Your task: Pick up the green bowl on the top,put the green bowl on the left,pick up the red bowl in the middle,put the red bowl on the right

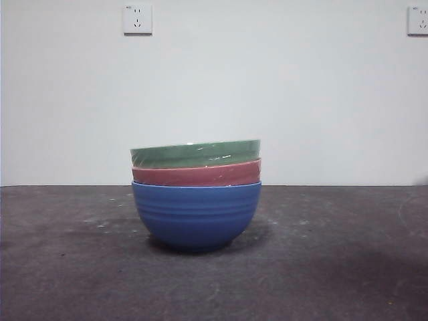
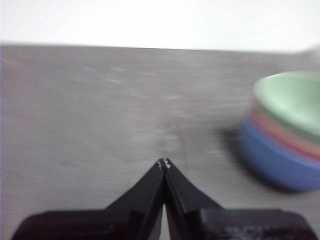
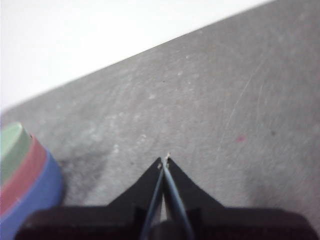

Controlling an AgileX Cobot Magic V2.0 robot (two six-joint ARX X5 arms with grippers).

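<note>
Three bowls stand nested in one stack at the middle of the table. The green bowl (image 1: pixel 195 153) is on top, the red bowl (image 1: pixel 196 174) sits under it, and a blue bowl (image 1: pixel 196 214) is at the bottom. The left wrist view shows the green bowl (image 2: pixel 292 99) and red bowl (image 2: pixel 280 134) off to one side, apart from my left gripper (image 2: pixel 163 163), which is shut and empty over bare table. My right gripper (image 3: pixel 164 161) is shut and empty; the green bowl (image 3: pixel 11 145) and red bowl (image 3: pixel 22 172) show at that picture's edge. Neither gripper shows in the front view.
The dark grey table (image 1: pixel 334 267) runs to a white wall behind it. Two wall sockets (image 1: pixel 137 19) sit high on the wall. The table's far edge shows in both wrist views.
</note>
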